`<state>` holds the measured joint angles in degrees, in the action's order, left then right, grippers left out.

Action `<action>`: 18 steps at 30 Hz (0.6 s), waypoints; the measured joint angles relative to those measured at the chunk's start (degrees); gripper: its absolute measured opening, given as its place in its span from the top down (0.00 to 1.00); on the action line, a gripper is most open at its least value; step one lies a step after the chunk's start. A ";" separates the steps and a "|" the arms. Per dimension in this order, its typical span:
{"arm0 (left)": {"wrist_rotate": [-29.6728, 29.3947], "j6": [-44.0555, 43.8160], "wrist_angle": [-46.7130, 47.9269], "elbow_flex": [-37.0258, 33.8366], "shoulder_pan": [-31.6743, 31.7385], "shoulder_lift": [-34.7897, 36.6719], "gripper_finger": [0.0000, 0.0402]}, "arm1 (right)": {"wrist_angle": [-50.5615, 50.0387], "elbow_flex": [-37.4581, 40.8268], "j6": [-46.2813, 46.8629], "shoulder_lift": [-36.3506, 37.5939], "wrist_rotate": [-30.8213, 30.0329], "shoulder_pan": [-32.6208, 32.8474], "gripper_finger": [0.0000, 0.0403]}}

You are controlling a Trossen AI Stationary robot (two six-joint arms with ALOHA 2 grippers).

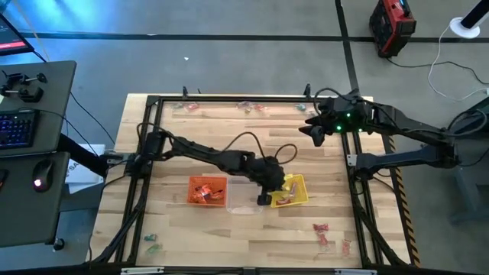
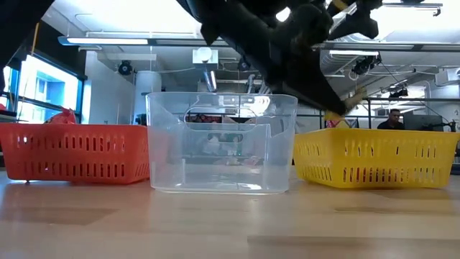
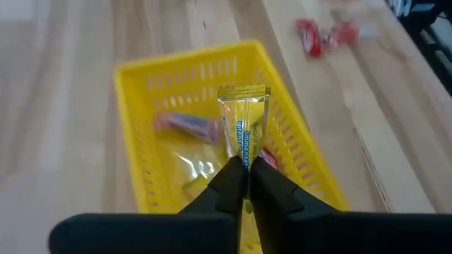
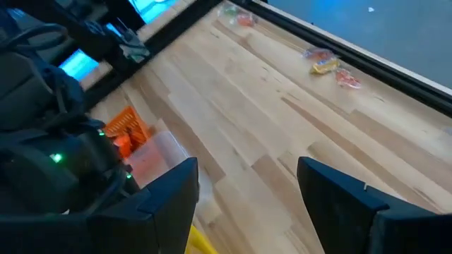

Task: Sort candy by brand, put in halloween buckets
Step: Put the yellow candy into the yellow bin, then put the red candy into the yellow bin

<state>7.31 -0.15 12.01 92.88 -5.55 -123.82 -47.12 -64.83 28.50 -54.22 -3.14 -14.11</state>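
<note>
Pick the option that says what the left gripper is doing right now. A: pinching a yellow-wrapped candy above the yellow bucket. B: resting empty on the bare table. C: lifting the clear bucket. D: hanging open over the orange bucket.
A: in the left wrist view the left gripper is shut on a yellow-wrapped candy, held over the yellow bucket, which already holds a few sweets.

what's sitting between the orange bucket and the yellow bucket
The clear bucket stands between the orange bucket and the yellow bucket, plainest in the low view.
</note>
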 joint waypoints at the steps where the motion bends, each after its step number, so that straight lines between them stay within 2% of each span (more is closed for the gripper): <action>1: 0.00 -0.69 0.00 0.02 -0.28 -0.47 0.94 | -0.36 0.00 0.06 -0.35 -0.70 0.42 0.41; 5: -0.02 -1.68 -0.65 0.04 -0.94 -1.27 0.85 | -1.70 0.02 0.17 -1.66 -1.35 1.54 0.41; 12: -0.19 -4.86 0.86 0.09 -0.62 -0.61 0.62 | -2.62 0.04 -0.33 -4.73 -0.91 3.31 0.41; 18: -0.13 -9.60 19.55 -0.38 2.19 6.53 0.49 | -11.64 0.04 -2.71 -4.58 4.30 3.41 0.41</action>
<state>7.18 -9.75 31.56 92.51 -3.37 -117.29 -58.76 -64.79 25.78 -58.80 1.16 -10.70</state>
